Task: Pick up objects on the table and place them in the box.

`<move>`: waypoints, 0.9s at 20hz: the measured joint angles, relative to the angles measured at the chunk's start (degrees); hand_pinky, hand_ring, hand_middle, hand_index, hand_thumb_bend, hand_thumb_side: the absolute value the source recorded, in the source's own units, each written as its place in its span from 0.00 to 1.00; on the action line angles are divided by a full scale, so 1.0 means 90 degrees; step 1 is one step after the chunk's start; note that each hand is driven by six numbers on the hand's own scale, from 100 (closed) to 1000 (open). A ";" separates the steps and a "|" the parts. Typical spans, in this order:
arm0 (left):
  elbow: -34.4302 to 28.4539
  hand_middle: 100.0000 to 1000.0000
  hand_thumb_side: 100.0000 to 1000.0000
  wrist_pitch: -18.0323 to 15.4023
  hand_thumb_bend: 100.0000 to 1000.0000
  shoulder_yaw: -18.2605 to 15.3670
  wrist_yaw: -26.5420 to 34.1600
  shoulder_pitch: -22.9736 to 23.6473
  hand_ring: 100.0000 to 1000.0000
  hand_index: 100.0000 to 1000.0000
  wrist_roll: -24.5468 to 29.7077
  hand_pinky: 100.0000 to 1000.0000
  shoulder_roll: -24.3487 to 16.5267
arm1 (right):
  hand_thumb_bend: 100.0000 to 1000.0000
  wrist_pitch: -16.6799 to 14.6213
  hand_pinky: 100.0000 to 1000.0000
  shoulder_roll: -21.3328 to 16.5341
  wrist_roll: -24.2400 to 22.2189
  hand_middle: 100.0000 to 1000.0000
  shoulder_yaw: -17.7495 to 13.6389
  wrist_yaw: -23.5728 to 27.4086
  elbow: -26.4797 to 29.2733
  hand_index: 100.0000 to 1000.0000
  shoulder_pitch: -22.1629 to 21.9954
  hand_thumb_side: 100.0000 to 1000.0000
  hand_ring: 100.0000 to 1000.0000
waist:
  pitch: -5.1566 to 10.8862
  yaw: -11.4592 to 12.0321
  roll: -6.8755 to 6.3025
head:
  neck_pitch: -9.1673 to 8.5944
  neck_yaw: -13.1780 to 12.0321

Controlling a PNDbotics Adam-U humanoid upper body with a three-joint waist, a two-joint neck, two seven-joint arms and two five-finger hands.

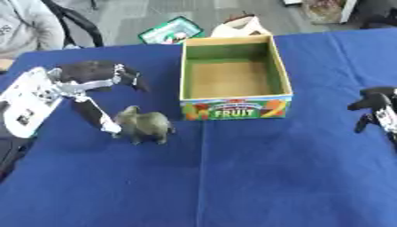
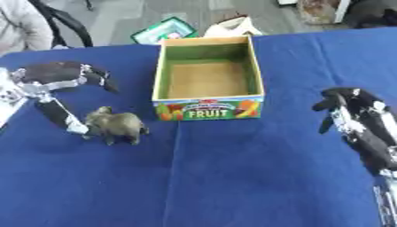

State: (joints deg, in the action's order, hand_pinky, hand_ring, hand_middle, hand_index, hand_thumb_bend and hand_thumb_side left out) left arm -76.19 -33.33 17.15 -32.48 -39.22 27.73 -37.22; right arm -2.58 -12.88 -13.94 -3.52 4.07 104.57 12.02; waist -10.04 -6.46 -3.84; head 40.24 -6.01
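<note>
The left robot hand (image 1: 89,82) sits over the left part of the counter (image 1: 256,177), its fingers spread wide apart: the upper fingers arch to its right, and the thumb reaches down and forward. The thumb tip appears to touch the head of a small grey-green animal figure (image 1: 143,125), though contact cannot be confirmed from these views. Nothing is enclosed in the hand. The figure stands upright on the blue counter cover, just below and to the right of this hand. Further to the right of the hand and figure, near but apart from both, stands an open cardboard box (image 1: 235,108) with green inner walls, a bare brown floor and the word FRUIT on its near face. Well beyond the box, at the right edge, the right robot hand (image 2: 353,115) hangs above the counter with fingers curled downward, holding nothing.
</note>
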 measured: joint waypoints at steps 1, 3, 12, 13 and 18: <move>0.0088 0.64 0.29 -0.0016 0.53 0.0003 -0.0085 -0.0014 0.66 0.78 -0.0029 0.64 0.0054 | 0.00 0.0000 0.29 0.0000 -0.0002 0.46 0.0000 0.0000 0.0000 0.65 0.0000 0.39 0.59 | 0.0000 -0.0014 0.0001 | 0.0000 -0.0003; 0.0259 0.63 0.28 -0.0051 0.54 0.0016 -0.0240 -0.0027 0.65 0.77 -0.0068 0.64 0.0155 | 0.00 0.0000 0.29 0.0000 -0.0004 0.46 0.0000 0.0000 0.0000 0.65 0.0000 0.39 0.59 | 0.0000 -0.0025 0.0000 | 0.0000 -0.0012; 0.0803 0.57 0.27 -0.0177 0.48 0.0042 -0.0696 -0.0094 0.60 0.72 -0.0224 0.61 0.0504 | 0.00 0.0009 0.29 0.0000 -0.0015 0.46 0.0002 0.0000 0.0000 0.65 0.0003 0.39 0.59 | -0.0018 -0.0066 0.0004 | 0.0000 -0.0047; 0.0835 0.55 0.26 -0.0188 0.47 0.0042 -0.0719 -0.0107 0.58 0.71 -0.0264 0.61 0.0538 | 0.00 0.0008 0.29 0.0000 -0.0015 0.46 0.0002 0.0000 0.0000 0.65 0.0003 0.39 0.59 | -0.0020 -0.0068 0.0006 | 0.0000 -0.0049; 0.0948 0.45 0.23 -0.0216 0.37 0.0047 -0.0791 -0.0131 0.50 0.62 -0.0464 0.57 0.0651 | 0.00 0.0007 0.29 0.0001 -0.0017 0.46 0.0003 0.0000 0.0000 0.65 0.0005 0.39 0.59 | -0.0023 -0.0094 0.0011 | -0.0001 -0.0054</move>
State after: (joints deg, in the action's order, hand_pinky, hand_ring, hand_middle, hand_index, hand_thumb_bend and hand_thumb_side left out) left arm -67.66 -35.27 17.57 -39.59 -40.40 23.56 -31.36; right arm -2.52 -12.88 -14.09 -3.49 4.07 104.57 12.07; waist -10.25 -7.31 -3.74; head 40.23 -6.50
